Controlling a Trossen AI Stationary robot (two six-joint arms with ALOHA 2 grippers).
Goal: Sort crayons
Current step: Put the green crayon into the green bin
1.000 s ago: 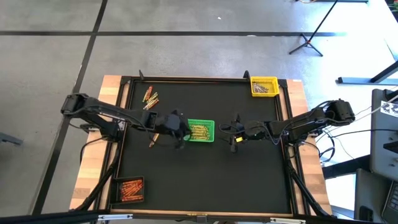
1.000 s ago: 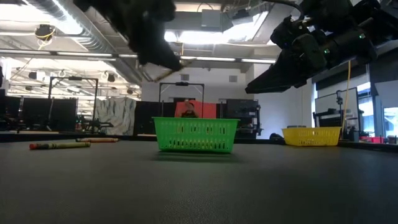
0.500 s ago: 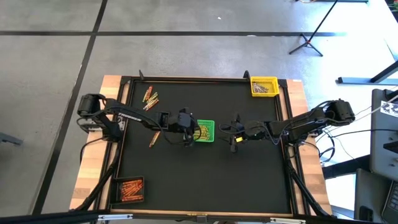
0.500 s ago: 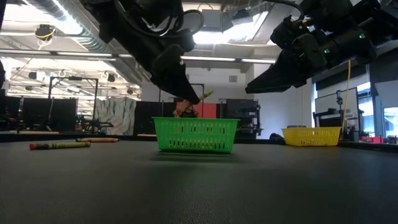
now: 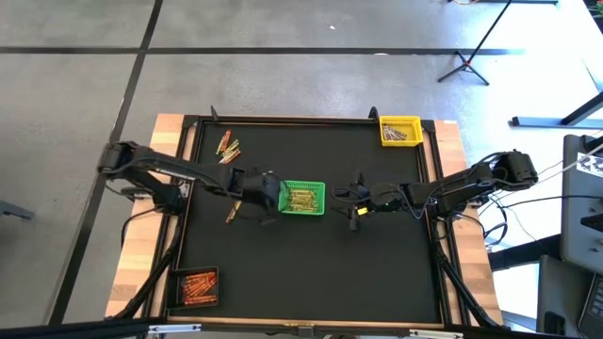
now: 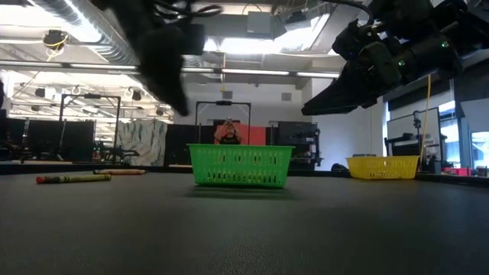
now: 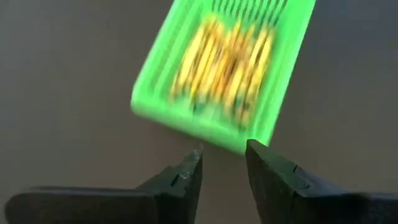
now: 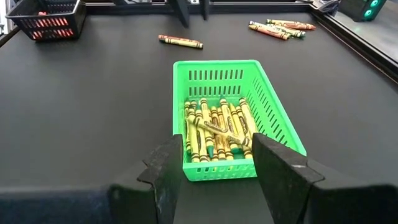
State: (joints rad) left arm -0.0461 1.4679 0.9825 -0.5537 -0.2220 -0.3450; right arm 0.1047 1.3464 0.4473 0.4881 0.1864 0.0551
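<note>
- Overhead, the left gripper hangs just beside the green basket near the middle of the table, on the side toward the table's left edge; the basket holds yellow crayons. The right gripper waits on the basket's other side, a little apart. A yellow basket sits at the far right corner, a black basket of orange crayons at the near left corner, a loose cluster of crayons near the far left corner, and a single crayon lies near the left arm.
- At table height, the green basket stands upright mid-table with the left arm a dark blur above it (too smeared to read its fingers), the right arm high over the yellow basket's side.
- From the left wrist, the left gripper's fingers stand spread with nothing between them, above the green basket's end wall; the crayons inside are blurred.
- From the right wrist, the right gripper's fingers stand wide apart and empty, framing the near end of the green basket, where yellow crayons lie heaped.
</note>
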